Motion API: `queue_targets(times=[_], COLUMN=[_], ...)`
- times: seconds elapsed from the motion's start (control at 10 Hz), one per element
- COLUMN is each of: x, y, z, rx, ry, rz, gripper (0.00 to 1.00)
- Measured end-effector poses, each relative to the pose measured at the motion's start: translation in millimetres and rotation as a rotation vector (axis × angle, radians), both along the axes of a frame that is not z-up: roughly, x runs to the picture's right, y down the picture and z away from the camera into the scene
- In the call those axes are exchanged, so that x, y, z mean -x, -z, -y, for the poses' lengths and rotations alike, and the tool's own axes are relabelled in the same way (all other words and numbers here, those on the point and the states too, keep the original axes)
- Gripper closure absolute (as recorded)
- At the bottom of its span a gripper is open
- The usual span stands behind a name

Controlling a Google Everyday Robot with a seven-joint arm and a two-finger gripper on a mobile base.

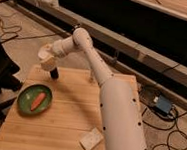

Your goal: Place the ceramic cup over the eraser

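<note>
The white ceramic cup (44,53) hangs tilted above the far left corner of the wooden table (67,122). My gripper (48,62) is shut on it, at the end of the arm that reaches in from the right. The eraser (53,74), a small dark upright block, stands on the table just below and slightly right of the cup. Cup and eraser are apart.
A green plate (25,101) holding an orange carrot (38,100) lies at the table's left. A pale flat square piece (91,139) lies near the front edge. A slim whitish bottle (91,79) stands at the back, next to my arm. Cables run over the floor.
</note>
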State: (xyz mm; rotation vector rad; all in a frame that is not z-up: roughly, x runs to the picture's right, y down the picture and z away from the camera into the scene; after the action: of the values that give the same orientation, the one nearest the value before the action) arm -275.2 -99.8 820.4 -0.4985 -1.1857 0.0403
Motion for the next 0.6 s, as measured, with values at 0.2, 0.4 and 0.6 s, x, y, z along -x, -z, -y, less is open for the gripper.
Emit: queue_targets(times=[0.2,0.4,0.6], x=[-1,-6,-12], y=[-7.3,-16.7,-26.1], z=[5,9,9], rx=[0.003,0.013,0.031], ry=[-0.010,-0.023,-0.032], rz=[-0.009,-0.025,-0.042], gripper=[1.00,1.00,1.00])
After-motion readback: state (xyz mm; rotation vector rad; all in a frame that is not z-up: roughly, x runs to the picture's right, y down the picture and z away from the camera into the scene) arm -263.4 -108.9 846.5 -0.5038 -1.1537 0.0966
